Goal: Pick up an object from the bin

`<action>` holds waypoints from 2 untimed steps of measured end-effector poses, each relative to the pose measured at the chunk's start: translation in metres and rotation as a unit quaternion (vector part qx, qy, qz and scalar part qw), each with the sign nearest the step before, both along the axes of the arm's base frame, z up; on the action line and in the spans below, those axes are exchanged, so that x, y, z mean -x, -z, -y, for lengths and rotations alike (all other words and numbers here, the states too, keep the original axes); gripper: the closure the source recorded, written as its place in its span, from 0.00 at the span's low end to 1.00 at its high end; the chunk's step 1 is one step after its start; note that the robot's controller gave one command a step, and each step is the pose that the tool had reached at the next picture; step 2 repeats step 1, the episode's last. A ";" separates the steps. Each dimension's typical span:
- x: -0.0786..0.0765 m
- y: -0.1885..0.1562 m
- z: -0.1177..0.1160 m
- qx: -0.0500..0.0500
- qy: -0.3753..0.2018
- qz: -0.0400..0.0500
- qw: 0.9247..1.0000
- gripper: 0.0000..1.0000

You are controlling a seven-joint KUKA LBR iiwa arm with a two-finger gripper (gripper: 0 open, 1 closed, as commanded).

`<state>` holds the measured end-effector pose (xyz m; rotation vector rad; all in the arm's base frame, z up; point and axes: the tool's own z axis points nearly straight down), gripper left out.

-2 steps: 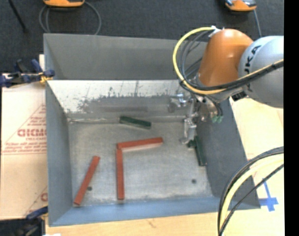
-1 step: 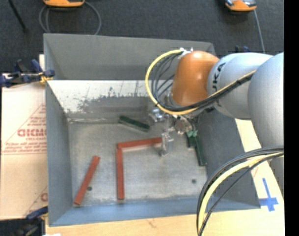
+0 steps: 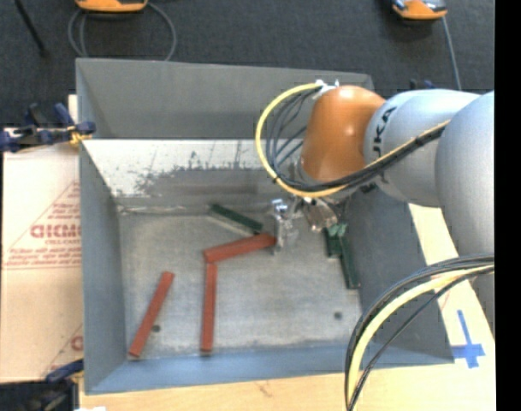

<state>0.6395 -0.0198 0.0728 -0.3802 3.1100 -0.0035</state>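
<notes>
Toward back right of grey bin (image 3: pixel 157 165), claw (image 3: pixel 299 223) hangs low under orange wrist cover (image 3: pixel 335 135), spread, nothing between its fingers. One finger (image 3: pixel 282 226) at raised right end of slanted orange-red stick (image 3: pixel 239 248); contact unclear. Stick's other end meets upright orange-red stick (image 3: pixel 208 306), forming L. Third orange-red stick (image 3: pixel 150 313) lies apart, front left. Dark green stick (image 3: pixel 234 218) just behind slanted one; second green stick (image 3: pixel 340 257) near right wall.
</notes>
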 end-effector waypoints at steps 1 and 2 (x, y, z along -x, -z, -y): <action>0.019 -0.143 -0.037 -0.002 0.047 0.002 0.999 1.00; 0.019 -0.143 -0.037 -0.002 0.047 0.002 0.999 1.00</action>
